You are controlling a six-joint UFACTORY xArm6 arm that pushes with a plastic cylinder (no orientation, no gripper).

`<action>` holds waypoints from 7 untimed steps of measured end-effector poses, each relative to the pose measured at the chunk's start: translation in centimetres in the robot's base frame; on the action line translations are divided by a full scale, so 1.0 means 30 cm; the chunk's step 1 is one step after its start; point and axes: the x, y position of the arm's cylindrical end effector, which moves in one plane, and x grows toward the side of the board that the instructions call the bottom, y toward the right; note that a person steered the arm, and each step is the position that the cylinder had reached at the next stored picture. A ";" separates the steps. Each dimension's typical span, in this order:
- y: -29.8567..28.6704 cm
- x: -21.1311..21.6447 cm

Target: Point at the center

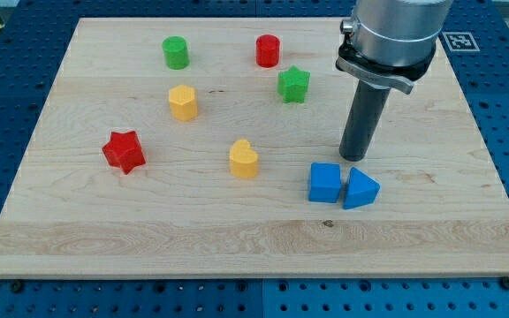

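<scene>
My tip (pixel 354 157) rests on the wooden bench (pixel 431 230) right of the middle of the board, just above the two blue blocks; I cannot tell whether it touches either one. There is no gripper on this arm, only the straight dark rod, so there is nothing to read as apart or together. The blue cube (pixel 324 183) and the blue triangular block (pixel 360 189) sit side by side, touching, toward the view's bottom right. The board's centre lies to the left of my tip, between the green star (pixel 293 85) above and the yellow heart-shaped block (pixel 244 160) below. The yellow hexagonal block (pixel 183 102) stands further left, with the red star (pixel 124 151) near the left edge. Along the view's top I see the green cylinder (pixel 176 53) and the red cylinder (pixel 268 51), well apart
</scene>
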 end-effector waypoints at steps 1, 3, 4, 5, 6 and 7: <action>-0.045 -0.011; -0.056 -0.094; -0.056 -0.142; -0.075 -0.189; -0.126 -0.208; -0.188 -0.208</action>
